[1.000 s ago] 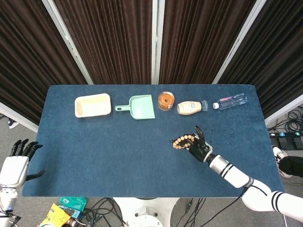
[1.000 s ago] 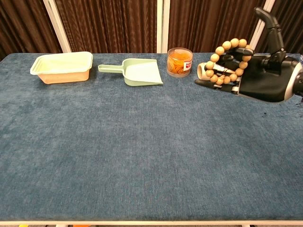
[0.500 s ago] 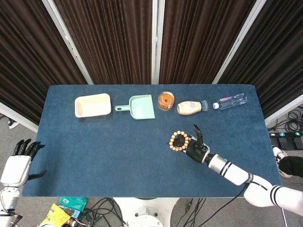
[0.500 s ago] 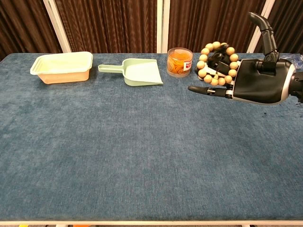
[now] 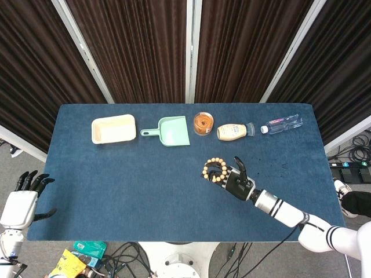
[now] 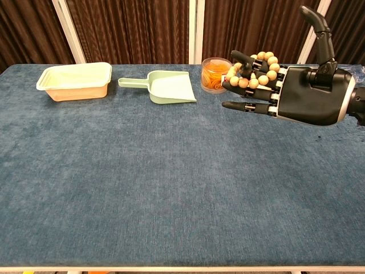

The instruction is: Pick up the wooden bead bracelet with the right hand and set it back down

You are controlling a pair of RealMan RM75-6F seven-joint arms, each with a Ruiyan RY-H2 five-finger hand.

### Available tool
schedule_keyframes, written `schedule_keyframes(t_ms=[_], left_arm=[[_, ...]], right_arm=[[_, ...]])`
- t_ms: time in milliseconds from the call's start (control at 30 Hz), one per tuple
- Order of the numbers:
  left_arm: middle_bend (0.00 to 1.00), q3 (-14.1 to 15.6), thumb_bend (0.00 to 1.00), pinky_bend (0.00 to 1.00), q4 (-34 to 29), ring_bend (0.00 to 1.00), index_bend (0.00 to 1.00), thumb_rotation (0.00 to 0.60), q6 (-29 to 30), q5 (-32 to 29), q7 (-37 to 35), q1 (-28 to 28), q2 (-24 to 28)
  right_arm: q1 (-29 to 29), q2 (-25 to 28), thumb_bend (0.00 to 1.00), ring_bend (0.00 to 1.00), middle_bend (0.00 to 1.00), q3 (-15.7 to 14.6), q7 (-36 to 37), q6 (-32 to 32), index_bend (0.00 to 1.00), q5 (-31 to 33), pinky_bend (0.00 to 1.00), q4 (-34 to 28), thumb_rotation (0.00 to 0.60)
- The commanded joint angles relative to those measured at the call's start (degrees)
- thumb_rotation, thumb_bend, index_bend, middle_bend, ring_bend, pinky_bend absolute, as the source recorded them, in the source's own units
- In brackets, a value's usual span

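Right hand [image 6: 296, 94] above the table [image 5: 116, 191], palm turned sideways, fingers stretched out toward the robot's left; bracelet [image 6: 251, 71] draped over those fingers, looped around them rather than pinched, thumb standing up clear of it; so the beads are carried, off the cloth, right of table centre and in front of the jar [image 5: 203, 123].

Change over the last second: the hand has rolled; a second ago the bracelet hung upright in a curled grasp, ring face-on in the chest view; half a second ago it still hung upright, face-on; now the fingers are straighter and the loop sits out nearer the fingertips; the hand has also drifted toward table centre, the bracelet now further left in the head view.

Reading: lift is done, and the hand is still holding the bracelet up; straightened fingers let the loop shift along them. Hand height over the cloth hard to judge from either view. Risk, as I see it: beads slipping off early and rolling, or snagging on a finger.

Left hand [image 5: 23, 202] low off the near left corner, fingers apart, holding nothing; same place throughout.

Back row: tray [image 5: 113, 128], dustpan [image 5: 168, 131], jar, sauce bottle [image 5: 235, 131], water bottle [image 5: 281, 124]; untouched.
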Motion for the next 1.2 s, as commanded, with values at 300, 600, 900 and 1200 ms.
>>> schedule_keyframes(t_ms=[300, 600, 900, 1200], left_arm=[[0.17, 0.0, 0.0, 0.05, 0.0, 0.04, 0.26, 0.6, -0.4, -0.1, 0.2, -0.2, -0.3], [0.17, -0.1, 0.0, 0.05, 0.0, 0.04, 0.26, 0.6, -0.5, -0.2, 0.2, -0.4, -0.3], [0.17, -0.1, 0.0, 0.05, 0.2, 0.04, 0.26, 0.6, -0.8, -0.5, 0.3, -0.5, -0.4], [0.17, -0.2, 0.0, 0.05, 0.1, 0.04, 0.26, 0.6, -1.5, -0.8, 0.6, -0.8, -0.4]], right_arm=[[-5.5, -3.8, 0.53, 0.37, 0.66, 6.2, -43.7, -2.6, 0.59, 15.8, 0.01, -4.2, 0.134], [-7.8, -5.8, 0.54, 0.38, 0.66, 8.7, -54.6, -1.9, 0.61, 18.2, 0.01, -4.7, 0.132], [-8.1, -6.1, 0.59, 0.37, 0.66, 9.6, -52.4, -2.8, 0.58, 16.6, 0.01, -3.8, 0.133], [-6.8, -4.7, 0.62, 0.37, 0.66, 10.0, -46.0, -7.0, 0.47, 15.9, 0.01, -3.7, 0.132]])
